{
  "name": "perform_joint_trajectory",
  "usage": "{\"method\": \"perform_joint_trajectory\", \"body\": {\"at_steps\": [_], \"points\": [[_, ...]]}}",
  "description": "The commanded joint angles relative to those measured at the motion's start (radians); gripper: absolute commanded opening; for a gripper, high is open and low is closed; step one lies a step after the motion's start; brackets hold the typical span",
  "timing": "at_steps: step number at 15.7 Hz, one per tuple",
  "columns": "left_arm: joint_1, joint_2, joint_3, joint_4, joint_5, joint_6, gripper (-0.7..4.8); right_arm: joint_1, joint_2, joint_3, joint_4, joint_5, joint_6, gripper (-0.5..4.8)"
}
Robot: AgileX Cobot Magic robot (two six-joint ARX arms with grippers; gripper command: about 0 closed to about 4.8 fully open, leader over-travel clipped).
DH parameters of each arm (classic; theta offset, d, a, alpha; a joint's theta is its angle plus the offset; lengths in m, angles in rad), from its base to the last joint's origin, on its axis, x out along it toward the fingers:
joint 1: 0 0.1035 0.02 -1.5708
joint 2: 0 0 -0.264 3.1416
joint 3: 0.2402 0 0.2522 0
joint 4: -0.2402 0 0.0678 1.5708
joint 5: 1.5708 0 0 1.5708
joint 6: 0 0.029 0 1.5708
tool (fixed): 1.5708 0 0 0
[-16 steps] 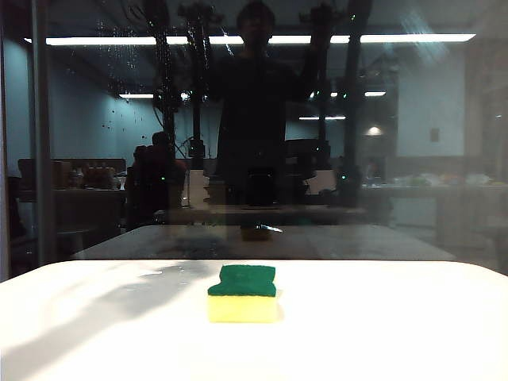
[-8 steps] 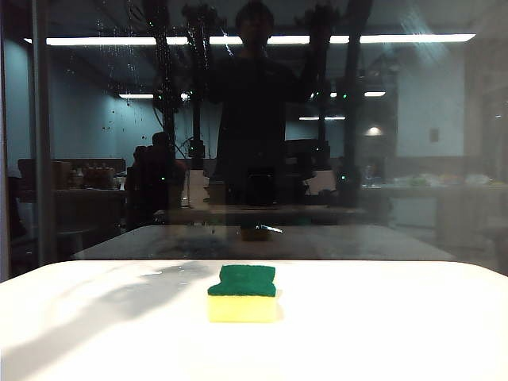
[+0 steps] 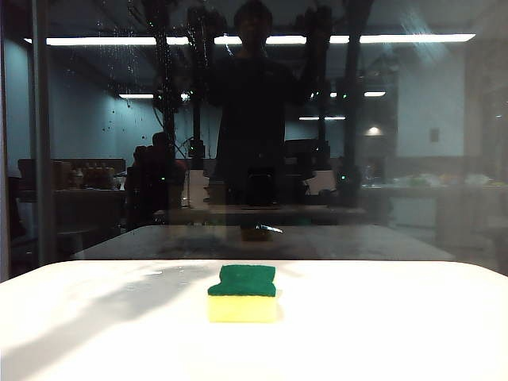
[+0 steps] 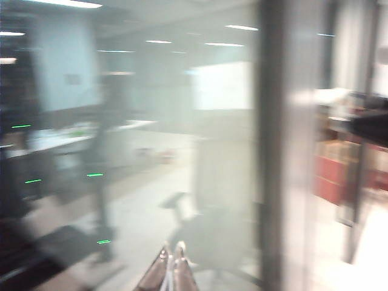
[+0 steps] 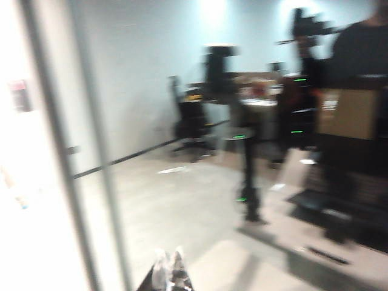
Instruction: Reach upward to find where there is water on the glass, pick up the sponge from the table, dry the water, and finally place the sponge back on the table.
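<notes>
Both arms were raised toward the glass (image 3: 413,159), the left gripper (image 4: 171,257) and right gripper (image 5: 168,262) pinched closed, empty. The sponge (image 3: 243,293) lay on the white table (image 3: 397,325), water (image 3: 111,59) speckling the pane at ten o'clock.

The sponge (image 3: 242,293) lies on the table (image 3: 397,333), near the middle, with its scouring layer on top. Behind the table stands the glass (image 3: 413,159), upright and spanning the whole width of the exterior view. A frame bar (image 3: 41,135) runs up the pane at its left side. The water (image 3: 119,55) sits high on the pane, left of centre, above and to the left of the sponge. The left gripper (image 4: 171,259) is raised before the pane, fingertips together, with a frame bar to one side. The right gripper (image 5: 168,265) is likewise raised facing the pane, fingertips together, well apart from the sponge.
</notes>
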State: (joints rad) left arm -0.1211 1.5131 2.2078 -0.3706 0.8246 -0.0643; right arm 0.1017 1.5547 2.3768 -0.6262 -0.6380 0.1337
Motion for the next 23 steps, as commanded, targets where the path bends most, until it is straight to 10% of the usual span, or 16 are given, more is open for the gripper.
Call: {"method": "perform_joint_trajectory", "body": {"at_steps": [1, 9, 18, 23], "points": [[0.0, -0.006, 0.004, 0.018, 0.122, 0.0, -0.05, 0.001, -0.008, 0.008, 0.019, -0.13, 0.005, -0.06], [0.0, -0.006, 0.004, 0.022, 0.198, 0.0, -0.05, 0.001, -0.008, 0.008, 0.054, -0.25, 0.005, -0.06], [0.0, -0.006, 0.004, 0.02, -0.334, 0.01, -0.05, 0.0, -0.008, 0.008, 0.057, 0.173, 0.004, -0.06], [0.0, -0.006, 0.004, 0.017, -0.706, 0.189, -0.05, 0.0, -0.009, 0.008, 0.055, 0.444, -0.008, -0.06]]}}
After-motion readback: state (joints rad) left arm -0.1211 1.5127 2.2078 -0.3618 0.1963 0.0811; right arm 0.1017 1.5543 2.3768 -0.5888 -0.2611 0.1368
